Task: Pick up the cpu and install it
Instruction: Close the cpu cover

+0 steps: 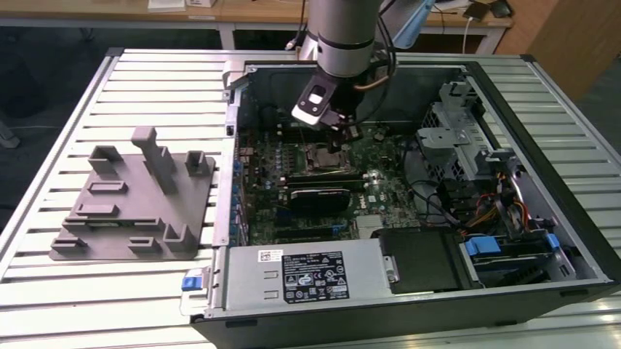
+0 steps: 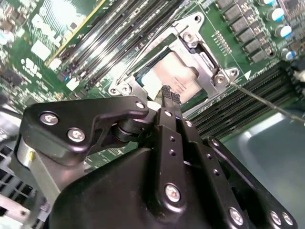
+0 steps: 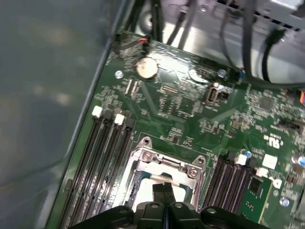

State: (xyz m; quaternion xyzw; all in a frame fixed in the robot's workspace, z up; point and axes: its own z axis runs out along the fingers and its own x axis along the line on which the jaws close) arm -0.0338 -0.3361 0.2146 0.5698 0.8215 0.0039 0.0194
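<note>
Much done already, going by the lie of things. Look at the cpu (image 2: 177, 76): down flat inside the steel socket frame (image 2: 206, 52) on the motherboard (image 2: 28, 19), well apart from the grey fixture plate (image 1: 126, 218) out on the slatted table (image 1: 145, 80). Reads as picked up and set in place. Left over, probably, just the locking: note the thin latch wire (image 2: 267, 98) slanting free beside the socket, seemingly unhooked, though hard to call for sure.

Over to the gripper (image 2: 169, 93): pinched fully together, clasping nothing, black tips hovering right at the chip's edge, touching or just above, cannot say which.

On to surfaces. Flat square lid in bright silver with faint print, thin darker rim. Around it, stamped shiny metal pinned down by round screw heads. Beyond that, glossy green board, crowded with long black memory slots (image 2: 119, 33) and small round capacitors (image 2: 276, 14). Matte black bars for the claw, studded with silver bolts. Further out, in the exterior view, pale ribbed slats underneath and a dark sheet-metal case (image 1: 408, 320), boxy and hard-edged.
</note>
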